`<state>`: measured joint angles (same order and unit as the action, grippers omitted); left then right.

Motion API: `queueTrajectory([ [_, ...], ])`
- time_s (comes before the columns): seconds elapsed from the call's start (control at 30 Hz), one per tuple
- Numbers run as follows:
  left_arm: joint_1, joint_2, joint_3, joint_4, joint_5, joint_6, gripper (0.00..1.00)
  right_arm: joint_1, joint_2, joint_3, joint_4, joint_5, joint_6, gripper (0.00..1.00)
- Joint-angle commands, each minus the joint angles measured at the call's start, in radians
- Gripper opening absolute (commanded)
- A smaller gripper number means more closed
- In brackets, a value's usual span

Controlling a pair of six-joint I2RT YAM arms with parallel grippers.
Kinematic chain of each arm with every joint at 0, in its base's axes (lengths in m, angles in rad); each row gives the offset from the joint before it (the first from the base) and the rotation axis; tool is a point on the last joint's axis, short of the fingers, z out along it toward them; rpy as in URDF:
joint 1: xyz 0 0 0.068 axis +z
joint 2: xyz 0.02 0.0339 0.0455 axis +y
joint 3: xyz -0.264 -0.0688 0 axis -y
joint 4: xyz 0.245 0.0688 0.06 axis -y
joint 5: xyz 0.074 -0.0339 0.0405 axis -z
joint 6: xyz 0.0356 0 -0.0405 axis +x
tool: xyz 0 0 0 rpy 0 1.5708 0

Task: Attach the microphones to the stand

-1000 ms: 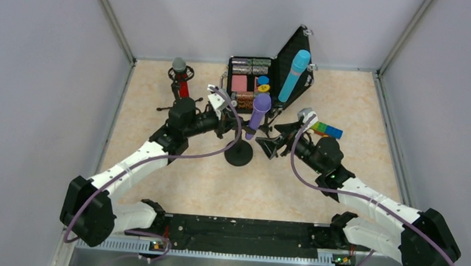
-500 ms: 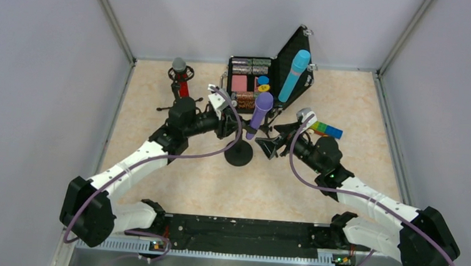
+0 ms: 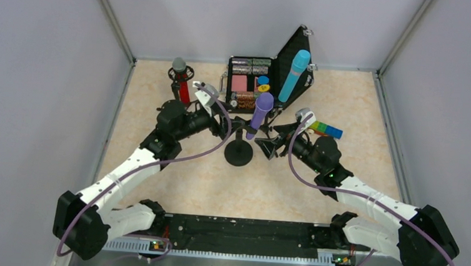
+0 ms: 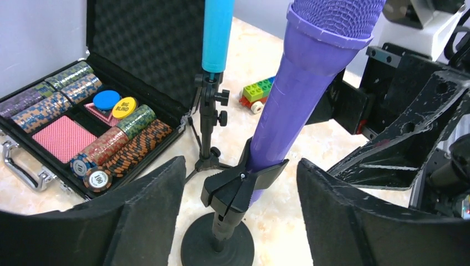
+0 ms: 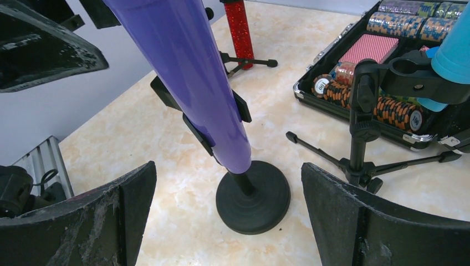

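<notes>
The purple microphone leans in the black clip of a round-base stand. The light blue microphone sits on a tripod stand by the case. The glittery red microphone stands in its own tripod at the back left. My left gripper is open, its fingers apart on either side of the clip, touching nothing. Facing it from the right, my right gripper is open and empty near the round base.
An open black case holds poker chips and cards behind the stands. A multicoloured toy-brick car lies right of the tripod. Grey walls enclose the table on three sides.
My left gripper has opened off the purple microphone's clip and drawn back to the left. The purple microphone stays in the clip. The right arm has hardly moved.
</notes>
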<state>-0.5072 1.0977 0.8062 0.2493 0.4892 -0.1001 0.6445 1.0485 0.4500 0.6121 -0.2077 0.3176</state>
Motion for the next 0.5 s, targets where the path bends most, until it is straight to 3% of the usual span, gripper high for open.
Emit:
queueTrajectory([
  [0.0,0.016,-0.06,-0.056,0.132,-0.059,-0.068,0.81,-0.012,0.0,0.035,0.035,-0.01,-0.005,0.99],
  [0.23,0.05,-0.095,-0.129,0.213,-0.118,-0.177,0.96,-0.012,0.004,0.035,0.03,-0.017,-0.006,0.99],
  [0.47,0.099,-0.094,-0.157,0.262,-0.107,-0.259,0.99,-0.012,0.01,0.042,0.023,-0.03,-0.007,0.99],
])
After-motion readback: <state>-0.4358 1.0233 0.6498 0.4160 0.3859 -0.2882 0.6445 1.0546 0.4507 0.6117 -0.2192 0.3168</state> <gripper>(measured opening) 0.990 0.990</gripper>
